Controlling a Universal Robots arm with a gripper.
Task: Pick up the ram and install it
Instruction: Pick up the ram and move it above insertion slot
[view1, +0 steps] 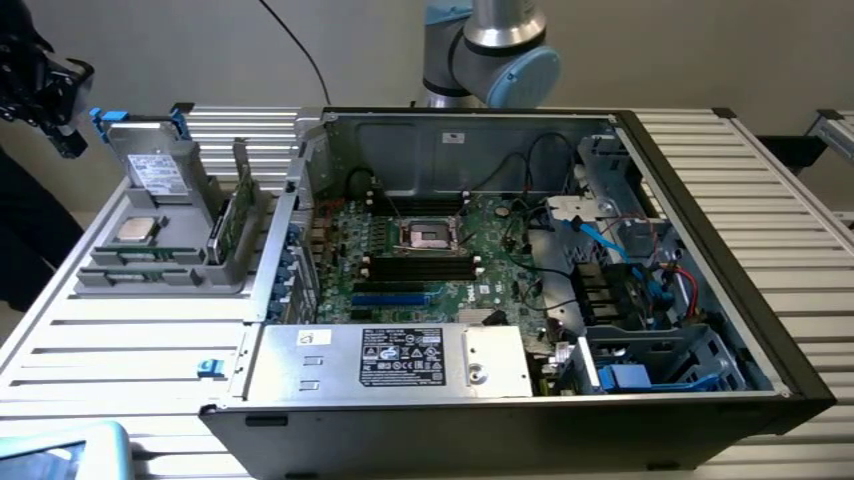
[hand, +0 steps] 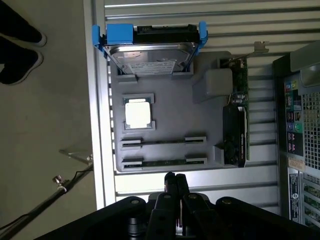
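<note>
Tower case (view1: 467, 116) lies on its side, panel off, on the slatted table (view1: 761, 190), so the motherboard (view1: 400, 285) faces up and its black memory slots (view1: 423, 266) can presumably be reached from above. Just beside the case, on the exterior view's left, a grey parts tray (hand: 170, 100) gives each component its own recess. The hard drive (hand: 150, 57) stands upright and the processor (hand: 137, 113) lies flat. The ram (hand: 165, 162) stands on edge in a narrow slot, top edge exposed, likely for pinching. The gripper (hand: 175, 179) hangs above the tray's border, fingers pressed together, empty, apart from the ram.
</note>
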